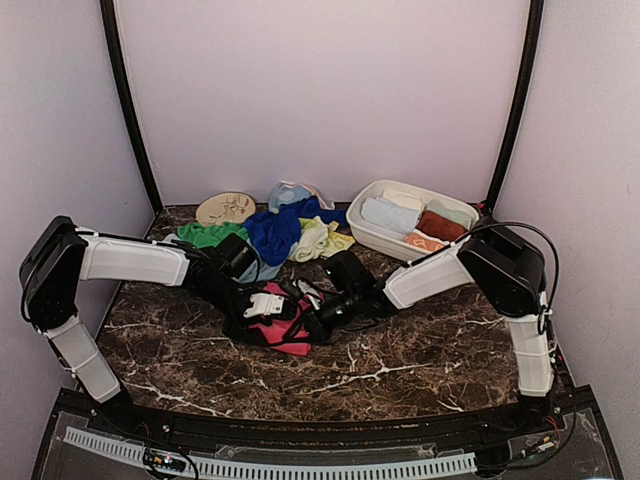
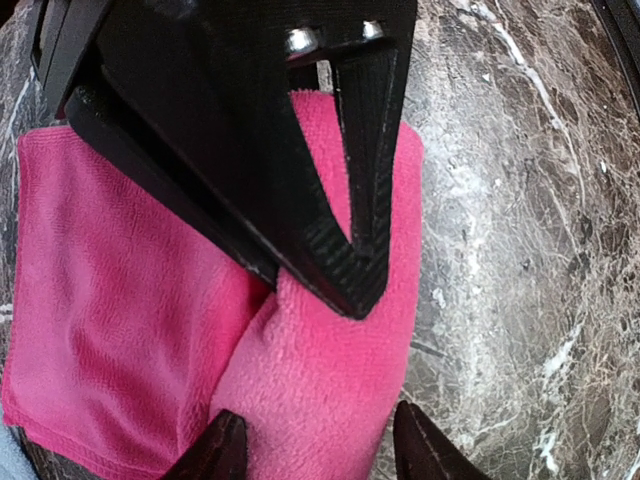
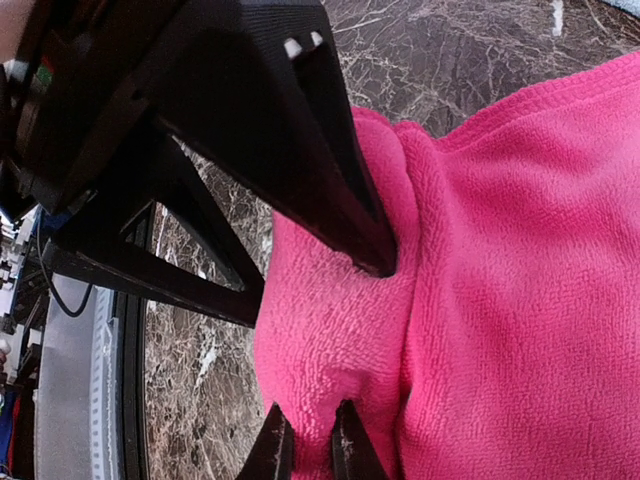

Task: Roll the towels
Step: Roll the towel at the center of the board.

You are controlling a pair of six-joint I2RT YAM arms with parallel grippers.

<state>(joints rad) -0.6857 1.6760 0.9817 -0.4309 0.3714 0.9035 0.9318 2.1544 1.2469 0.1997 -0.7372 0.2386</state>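
A pink towel (image 1: 283,330) lies partly rolled on the marble table (image 1: 400,370), between both grippers. My left gripper (image 1: 262,304) holds its jaws partly closed around a thick rolled fold of the towel (image 2: 310,400), with one finger on each side of it. My right gripper (image 1: 322,314) is shut, pinching a thin fold at the towel's edge (image 3: 340,330). In the left wrist view the right gripper's black fingers (image 2: 350,200) press on the towel just beyond the fold. The towel's far part is hidden under the grippers in the top view.
A white basin (image 1: 368,236) holding several rolled towels stands at the back right. A loose pile with a blue towel (image 1: 272,232), a green towel (image 1: 205,236) and a yellow towel (image 1: 328,240) lies at the back, beside a tan round cloth (image 1: 226,208).
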